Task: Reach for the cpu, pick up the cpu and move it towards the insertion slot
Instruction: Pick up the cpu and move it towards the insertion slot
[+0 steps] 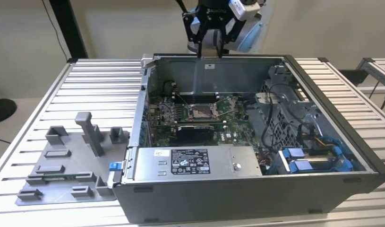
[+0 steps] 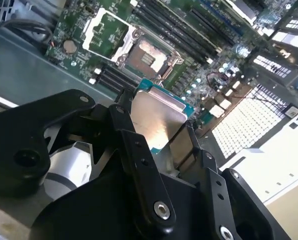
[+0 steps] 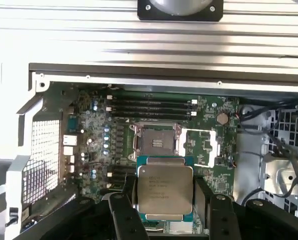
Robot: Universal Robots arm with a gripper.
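Note:
My gripper (image 1: 209,51) hangs high above the rear wall of the open computer case, shut on the cpu. In both wrist views the cpu (image 3: 165,192) (image 2: 156,122) is a flat silvery square on a teal-edged base, clamped between the black fingers (image 3: 125,210) by two opposite edges. The insertion slot (image 1: 201,111) lies well below on the green board. Its metal frame is swung open and its dark centre is bare. In the first wrist view the insertion slot (image 3: 156,142) sits just beyond the held cpu; the second wrist view also shows the insertion slot (image 2: 146,54).
The case walls (image 1: 218,59) rise around the board. A power supply (image 1: 192,163) lies along the near side, with cables and blue-tabbed parts (image 1: 305,158) at the exterior view's right. A grey fixture plate (image 1: 66,177) with upright blocks rests on the slatted table at its left.

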